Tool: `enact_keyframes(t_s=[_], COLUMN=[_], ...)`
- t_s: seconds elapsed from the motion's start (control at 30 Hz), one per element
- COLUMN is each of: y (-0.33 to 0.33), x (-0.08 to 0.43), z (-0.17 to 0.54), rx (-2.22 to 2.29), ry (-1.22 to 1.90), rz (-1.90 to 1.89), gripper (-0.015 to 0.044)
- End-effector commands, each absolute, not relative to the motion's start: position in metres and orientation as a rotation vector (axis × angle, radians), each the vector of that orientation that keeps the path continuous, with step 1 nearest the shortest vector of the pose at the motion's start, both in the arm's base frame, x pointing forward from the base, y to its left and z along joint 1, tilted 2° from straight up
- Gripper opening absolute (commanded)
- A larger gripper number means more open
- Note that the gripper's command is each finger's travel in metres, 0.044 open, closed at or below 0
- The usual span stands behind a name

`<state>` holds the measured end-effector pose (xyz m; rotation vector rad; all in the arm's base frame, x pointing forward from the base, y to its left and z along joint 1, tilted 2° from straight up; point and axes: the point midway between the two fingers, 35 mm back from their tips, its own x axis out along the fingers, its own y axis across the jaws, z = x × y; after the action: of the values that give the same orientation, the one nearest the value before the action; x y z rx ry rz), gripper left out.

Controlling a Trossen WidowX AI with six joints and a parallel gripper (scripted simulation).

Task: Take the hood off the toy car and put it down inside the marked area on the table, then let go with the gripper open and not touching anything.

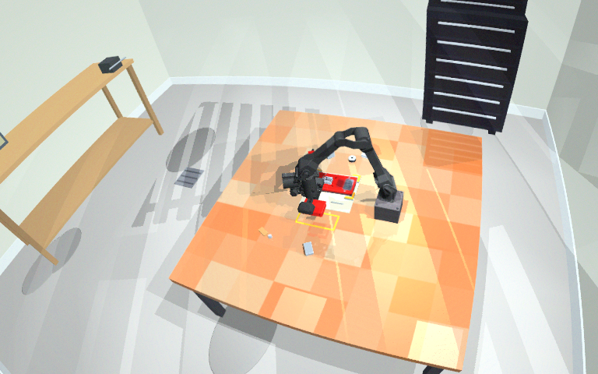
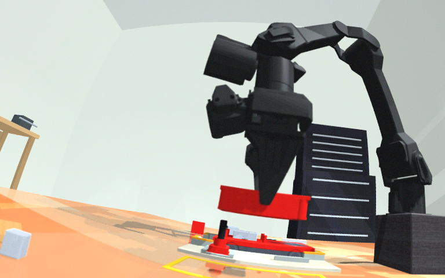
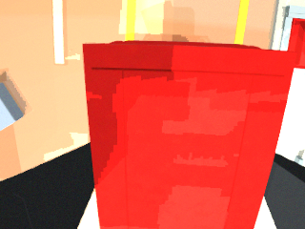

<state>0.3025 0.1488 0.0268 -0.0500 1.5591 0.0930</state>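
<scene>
My gripper (image 1: 313, 205) (image 2: 267, 200) (image 3: 179, 155) is shut on the red hood (image 1: 319, 208) (image 2: 236, 201) (image 3: 191, 129), with a finger on each side of it. The hood hangs in the air above the front part of the white board, roughly level. The toy car (image 1: 338, 187) (image 2: 282, 245) sits on the board without its hood, its inside parts showing. The marked area, a yellow outline (image 1: 335, 223) (image 2: 175, 261) (image 3: 130, 21), lies just in front of the board. In the top view the hood appears beside its far edge. The far finger is mostly hidden.
The white board (image 1: 346, 206) (image 2: 329, 266) carries a red stand with a black post (image 2: 222, 229) near its front edge. A grey block (image 1: 307, 248), a small white cube (image 1: 269, 236) (image 2: 14, 244) and a tan piece (image 1: 263, 231) lie on the table. A round part (image 1: 351, 158) lies behind the car.
</scene>
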Motion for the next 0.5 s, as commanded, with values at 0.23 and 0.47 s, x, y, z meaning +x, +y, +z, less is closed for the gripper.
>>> enact_keyframes(t_s=[0.23, 0.47], y=[0.149, 0.149], x=[0.301, 0.301], z=[0.015, 0.008], rx=[-0.048, -0.048], ry=[1.566, 1.566], rz=[0.089, 0.089], gripper=[0.0, 0.0])
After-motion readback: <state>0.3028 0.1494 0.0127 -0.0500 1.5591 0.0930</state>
